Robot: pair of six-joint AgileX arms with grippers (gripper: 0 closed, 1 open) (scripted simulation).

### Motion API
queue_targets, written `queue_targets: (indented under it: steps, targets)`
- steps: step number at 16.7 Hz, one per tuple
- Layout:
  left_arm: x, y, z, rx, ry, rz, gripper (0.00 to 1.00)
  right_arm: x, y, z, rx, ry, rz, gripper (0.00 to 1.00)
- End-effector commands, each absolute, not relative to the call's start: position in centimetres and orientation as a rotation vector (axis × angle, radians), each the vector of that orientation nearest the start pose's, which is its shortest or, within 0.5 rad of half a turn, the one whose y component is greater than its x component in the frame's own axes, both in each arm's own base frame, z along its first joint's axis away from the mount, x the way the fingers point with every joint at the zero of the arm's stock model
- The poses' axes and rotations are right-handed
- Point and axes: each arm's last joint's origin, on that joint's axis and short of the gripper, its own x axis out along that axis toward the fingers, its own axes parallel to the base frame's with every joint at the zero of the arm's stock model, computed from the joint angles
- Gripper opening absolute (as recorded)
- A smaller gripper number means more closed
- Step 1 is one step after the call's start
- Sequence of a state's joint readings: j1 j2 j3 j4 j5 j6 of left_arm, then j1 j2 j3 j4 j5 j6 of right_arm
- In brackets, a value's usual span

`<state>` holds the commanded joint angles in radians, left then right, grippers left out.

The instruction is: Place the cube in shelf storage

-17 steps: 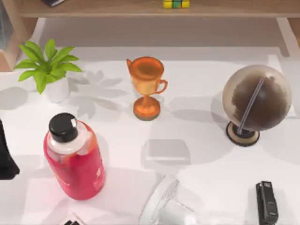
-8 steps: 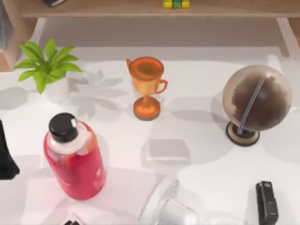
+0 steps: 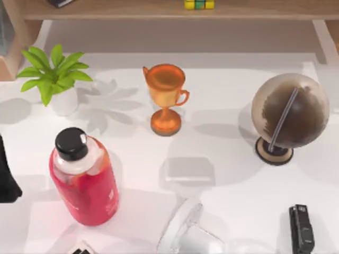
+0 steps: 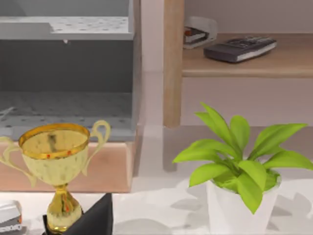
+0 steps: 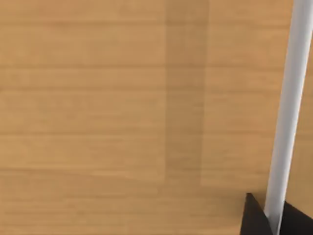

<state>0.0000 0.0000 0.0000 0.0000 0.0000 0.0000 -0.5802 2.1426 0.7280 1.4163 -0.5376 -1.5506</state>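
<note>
The cube, with yellow and green tiles, sits on the long wooden board of the shelf storage at the far edge of the top view, right of centre. No gripper touches it. My left arm is a dark shape at the table's left edge, beside the red bottle. A dark part of the left gripper shows low in the left wrist view, near a trophy. The right wrist view looks closely at light-brown wood, with dark parts of the right gripper beside a white strip.
On the white table stand a potted plant, an orange trophy, a globe, a red bottle with a black cap and a translucent grey block. A clear glassy object and a black stapler lie at the front.
The clear glassy object at the front edge has not shifted. The cube, the shelf and the left arm stay where they were.
</note>
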Motion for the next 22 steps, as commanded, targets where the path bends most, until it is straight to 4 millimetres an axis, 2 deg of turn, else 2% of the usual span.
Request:
queue_targets:
  steps: [3,7,10,16,22]
  targets:
    - [10.6,-0.1,16.0,0.000,0.000,0.000,1.00,32.2,-18.1,8.5,-1.555,0.032,-0.002,0.00]
    - [10.6,-0.1,16.0,0.000,0.000,0.000,1.00,35.5,-18.6,9.2,-1.572,0.006,-0.024,0.00]
    - [10.6,-0.1,16.0,0.000,0.000,0.000,1.00,37.3,-18.3,8.9,-1.563,0.017,-0.012,0.00]
    - [10.6,-0.1,16.0,0.000,0.000,0.000,1.00,37.6,-18.4,8.6,-1.557,0.032,-0.009,0.00]
    - [10.6,-0.1,16.0,0.000,0.000,0.000,1.00,42.6,-18.6,8.9,-1.565,0.019,-0.017,0.00]
